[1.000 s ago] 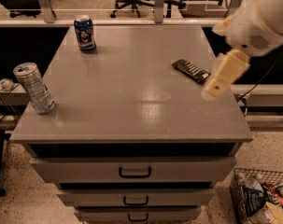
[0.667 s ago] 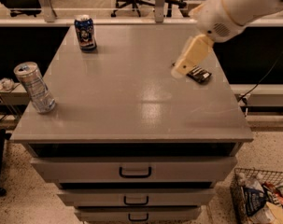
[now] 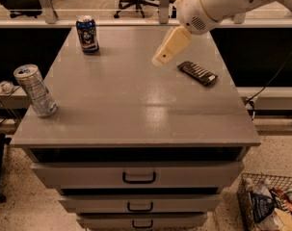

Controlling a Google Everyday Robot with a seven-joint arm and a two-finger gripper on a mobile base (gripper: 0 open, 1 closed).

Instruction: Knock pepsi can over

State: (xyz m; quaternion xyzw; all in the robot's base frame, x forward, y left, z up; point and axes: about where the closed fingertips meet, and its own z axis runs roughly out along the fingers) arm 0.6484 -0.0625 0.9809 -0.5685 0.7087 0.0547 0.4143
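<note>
The pepsi can (image 3: 87, 34), dark blue with a silver top, stands upright near the far left corner of the grey table (image 3: 136, 114). My gripper (image 3: 161, 57), cream-coloured on a white arm, hangs above the far middle of the table. It points down and to the left, well to the right of the can and not touching it. It holds nothing that I can see.
A silver-grey can (image 3: 35, 90) stands at the table's left edge, near the front. A dark flat packet (image 3: 197, 73) lies right of the gripper. Drawers (image 3: 138, 177) sit below the tabletop. A wire basket (image 3: 271, 203) stands on the floor at bottom right. Office chairs stand behind.
My arm has swung left and farther back across the table, from its right edge past the dark packet toward the pepsi can. The cans have not moved.
</note>
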